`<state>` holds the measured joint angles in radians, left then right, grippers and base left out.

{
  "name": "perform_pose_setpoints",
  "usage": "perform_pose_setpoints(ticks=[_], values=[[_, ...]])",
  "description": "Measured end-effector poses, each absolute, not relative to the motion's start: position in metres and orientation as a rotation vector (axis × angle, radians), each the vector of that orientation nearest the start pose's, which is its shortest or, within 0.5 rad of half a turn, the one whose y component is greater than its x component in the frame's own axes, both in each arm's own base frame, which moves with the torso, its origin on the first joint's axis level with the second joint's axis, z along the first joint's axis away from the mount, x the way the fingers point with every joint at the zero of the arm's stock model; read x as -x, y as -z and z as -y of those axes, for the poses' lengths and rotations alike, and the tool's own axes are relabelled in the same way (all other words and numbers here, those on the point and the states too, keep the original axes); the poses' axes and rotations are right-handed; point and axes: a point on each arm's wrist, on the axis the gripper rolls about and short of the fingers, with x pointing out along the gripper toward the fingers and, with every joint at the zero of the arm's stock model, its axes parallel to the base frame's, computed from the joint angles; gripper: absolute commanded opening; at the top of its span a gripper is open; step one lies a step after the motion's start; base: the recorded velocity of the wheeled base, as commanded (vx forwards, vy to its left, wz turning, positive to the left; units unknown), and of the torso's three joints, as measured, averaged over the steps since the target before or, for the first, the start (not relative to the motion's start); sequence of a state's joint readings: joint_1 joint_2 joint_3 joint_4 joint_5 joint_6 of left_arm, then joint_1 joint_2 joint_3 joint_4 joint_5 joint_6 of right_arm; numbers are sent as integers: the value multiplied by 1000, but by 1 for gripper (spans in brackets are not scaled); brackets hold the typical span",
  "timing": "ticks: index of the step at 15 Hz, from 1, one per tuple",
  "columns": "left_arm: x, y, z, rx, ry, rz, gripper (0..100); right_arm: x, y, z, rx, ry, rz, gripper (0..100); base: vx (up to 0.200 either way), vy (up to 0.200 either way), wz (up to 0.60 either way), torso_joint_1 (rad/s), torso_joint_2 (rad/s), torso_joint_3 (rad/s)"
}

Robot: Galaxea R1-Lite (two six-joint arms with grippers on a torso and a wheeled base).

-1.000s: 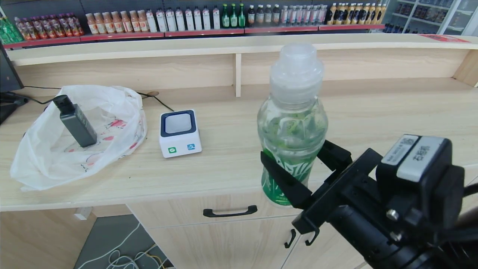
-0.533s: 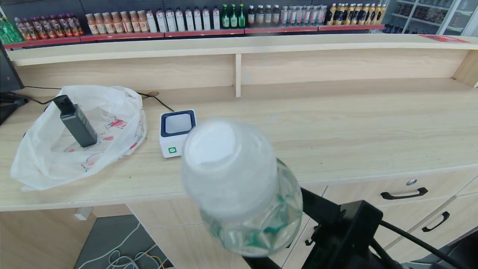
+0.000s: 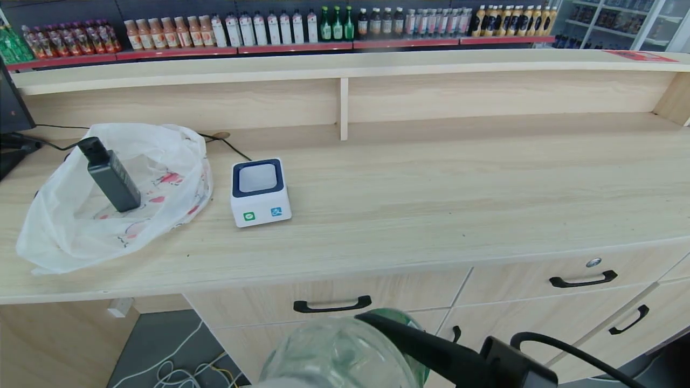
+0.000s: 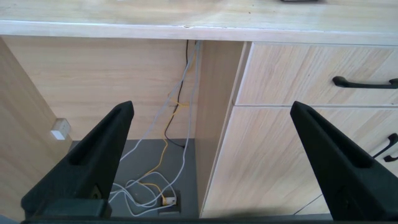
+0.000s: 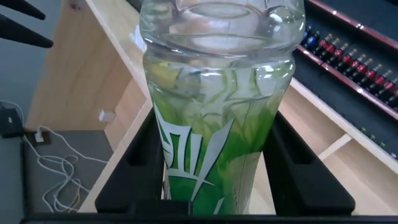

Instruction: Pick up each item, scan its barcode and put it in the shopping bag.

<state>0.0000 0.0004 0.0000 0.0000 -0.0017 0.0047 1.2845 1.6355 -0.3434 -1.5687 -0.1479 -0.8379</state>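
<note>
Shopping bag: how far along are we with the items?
Done: one dark bottle sits in the shopping bag. In hand: the right tool is shut on a green-labelled bottle, low before the counter, away from the scanner. Left: present it to the scanner, then bag it.

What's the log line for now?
right gripper: shut on green drink bottle | left gripper: open, empty | shopping bag: holds dark bottle | scanner: beside bag
</note>
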Motion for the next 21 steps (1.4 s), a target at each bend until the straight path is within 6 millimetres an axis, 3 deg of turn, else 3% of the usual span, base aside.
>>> perform_pose_setpoints(ticks=[4, 11, 21], values=[[23, -75, 0, -5, 2, 0, 100, -70, -183, -228, 614, -955, 742, 0, 0, 0, 0, 0, 0, 0], [23, -75, 0, -4, 2, 0, 100, -65, -179, -211, 772, -913, 815, 0, 0, 0, 0, 0, 0, 0], [23, -75, 0, -4, 2, 0, 100, -69, -183, -190, 1192, -666, 1027, 0, 0, 0, 0, 0, 0, 0]])
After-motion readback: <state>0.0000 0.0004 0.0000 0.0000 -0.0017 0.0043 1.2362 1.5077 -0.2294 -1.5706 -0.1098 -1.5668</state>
